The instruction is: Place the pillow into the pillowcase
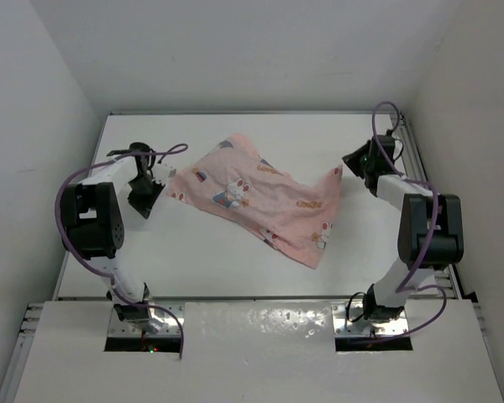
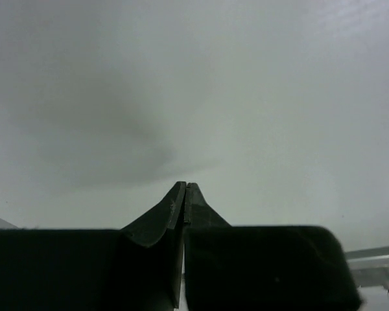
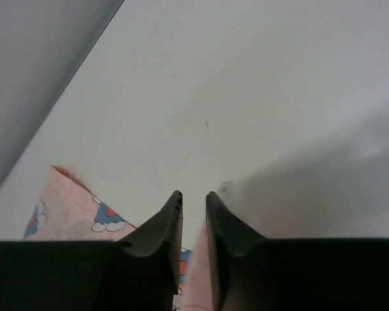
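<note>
**A:** From above, where's the pillowcase (image 1: 260, 197)?
**B:** Rumpled across the middle of the tabletop (image 1: 202, 260), with bare room along the near and left edges. Left hand (image 1: 143, 201) is near its left corner, not touching. Right hand (image 1: 350, 164) is at its raised far-right corner.
**A:** Left wrist?
**B:** Fingers (image 2: 162, 220) pressed together on nothing, bare tabletop beyond.
**A:** Right wrist?
**B:** Fingers (image 3: 157, 227) slightly parted above pink cloth. Another pillowcase edge lies to the left, open tabletop ahead.

Pale-pink pillowcase (image 1: 260, 197) printed with white rabbits and blue-red marks — table (image 1: 210, 260) seemingly white.

White table (image 2: 259, 97), shadowed — left pincer (image 2: 185, 189) above it, tips pressed together.
</note>
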Robot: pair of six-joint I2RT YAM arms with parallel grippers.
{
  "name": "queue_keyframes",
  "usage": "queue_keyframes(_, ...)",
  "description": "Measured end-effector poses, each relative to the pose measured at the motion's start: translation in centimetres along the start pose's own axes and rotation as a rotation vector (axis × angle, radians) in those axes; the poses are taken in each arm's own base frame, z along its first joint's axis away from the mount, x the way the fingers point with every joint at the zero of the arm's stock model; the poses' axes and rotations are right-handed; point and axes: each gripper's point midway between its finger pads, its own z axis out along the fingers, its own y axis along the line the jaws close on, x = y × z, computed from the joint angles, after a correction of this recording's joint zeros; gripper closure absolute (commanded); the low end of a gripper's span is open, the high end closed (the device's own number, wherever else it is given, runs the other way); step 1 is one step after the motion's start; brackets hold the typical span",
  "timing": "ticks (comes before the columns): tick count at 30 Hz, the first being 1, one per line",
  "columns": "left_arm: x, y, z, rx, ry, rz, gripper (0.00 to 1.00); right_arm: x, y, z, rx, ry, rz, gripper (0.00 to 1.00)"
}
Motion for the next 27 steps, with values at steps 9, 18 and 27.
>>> queue_keyframes(9, -7.2, 1.2, -3.1, 0.013, -0.254, -0.026, 0.29, -1.0, 0.6, 1.3, 0.11, 0.101, -0.198, 0.01)
queue_keyframes(18, -11.5, 1.3, 3.9, 0.055, -0.287, -0.055, 0.28, 8.8, -4.6, -10.8, 0.14, 0.194, -0.25, 0.37)
queue_keyframes(27, -13.8, -0.1, 4.0, 0.094, -0.369, -0.049, 0.58, 19.9, -8.6, -16.4, 0.185, 0.443, -0.392, 0.24)
